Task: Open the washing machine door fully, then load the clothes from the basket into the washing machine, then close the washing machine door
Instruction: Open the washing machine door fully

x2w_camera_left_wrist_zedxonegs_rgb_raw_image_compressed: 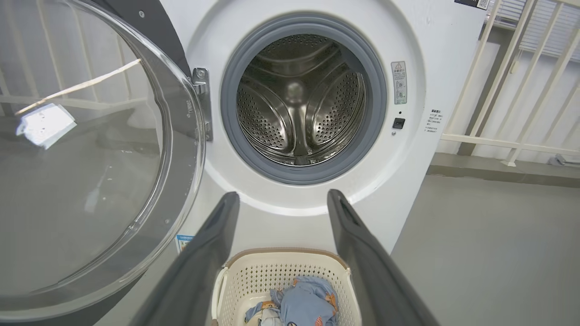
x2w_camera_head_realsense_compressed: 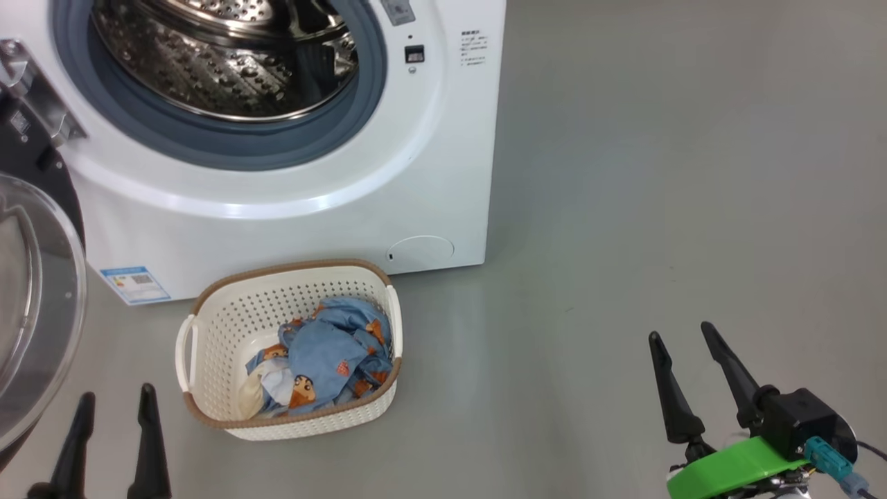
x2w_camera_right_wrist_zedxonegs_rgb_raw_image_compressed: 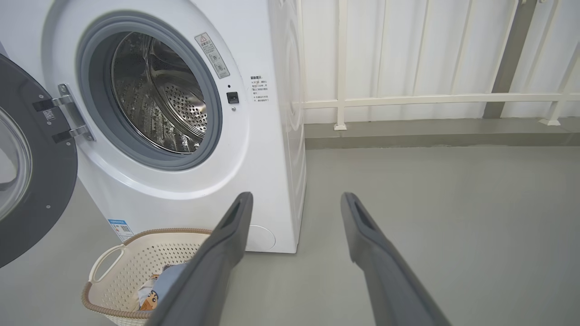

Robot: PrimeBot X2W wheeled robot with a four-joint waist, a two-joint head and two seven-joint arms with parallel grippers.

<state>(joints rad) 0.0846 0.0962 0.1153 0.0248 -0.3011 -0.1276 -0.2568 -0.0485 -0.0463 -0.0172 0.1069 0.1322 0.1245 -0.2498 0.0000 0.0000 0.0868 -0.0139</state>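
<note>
White washing machine (x2w_camera_head_realsense_compressed: 291, 201), door (x2w_camera_head_realsense_compressed: 34, 305) swung open (hinged on the left); blue cartoon-print clothes (x2w_camera_head_realsense_compressed: 326, 364) heaped in cream basket (x2w_camera_head_realsense_compressed: 235, 319) just before it.

The head view's upper edge cut off the top of the washing machine (x2w_camera_head_realsense_compressed: 291, 215); its left edge cut the washing machine door (x2w_camera_head_realsense_compressed: 38, 312). Print on the blue label (x2w_camera_head_realsense_compressed: 135, 284) was too small to read.

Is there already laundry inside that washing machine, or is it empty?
Empty: the steel drum shows bare perforated metal, the door is swung open, and the clothes lie in the basket.
</note>
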